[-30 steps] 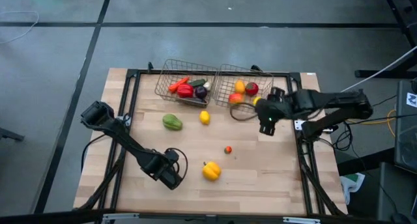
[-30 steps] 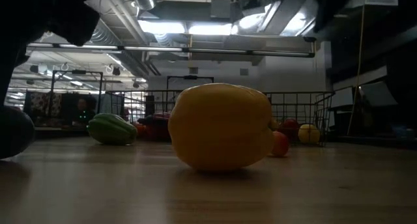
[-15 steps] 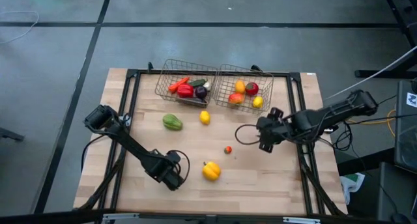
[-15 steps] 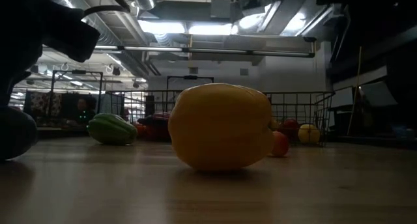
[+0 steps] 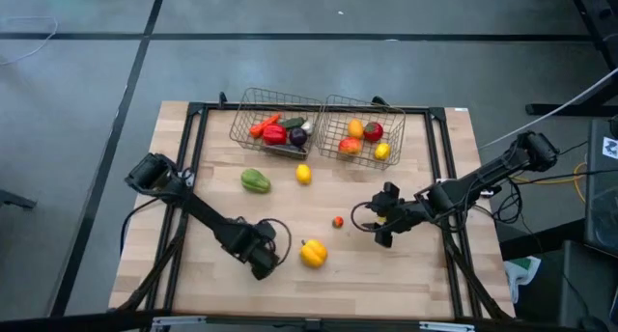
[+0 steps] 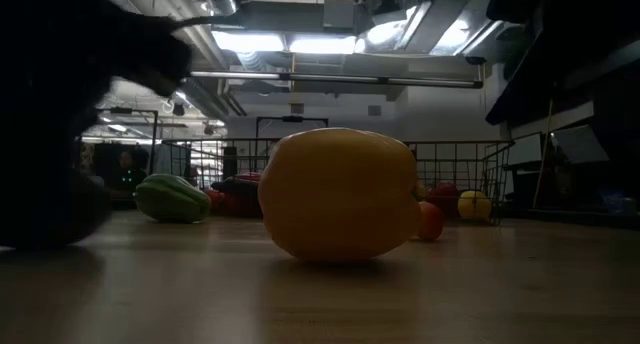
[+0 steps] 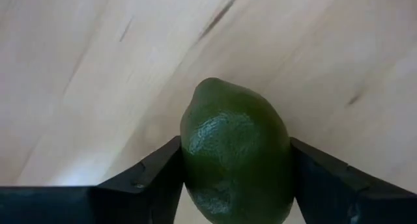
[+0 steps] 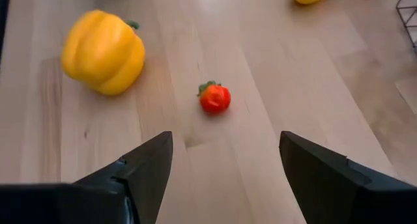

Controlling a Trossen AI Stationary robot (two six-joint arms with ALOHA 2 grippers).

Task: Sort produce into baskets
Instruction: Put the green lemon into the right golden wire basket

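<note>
Overhead, my left gripper (image 5: 263, 264) just beside the yellow pepper (image 5: 312, 253), right gripper (image 5: 379, 226) beyond it near the small tomato (image 5: 338, 221), left wrist, fingers clamped on a green lime (image 7: 236, 160), right wrist, fingers (image 8: 137, 168) spread wide toward the tomato, pepper alongside.

The right end effector (image 5: 379, 226) has swung away from the baskets down toward the small tomato (image 5: 338, 221), fingers spread. The left end effector (image 5: 263, 264) has edged closer to the yellow pepper (image 5: 312, 253).

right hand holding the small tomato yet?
No, the right hand is open, and the small tomato sits on the table ahead of its fingers.
</note>
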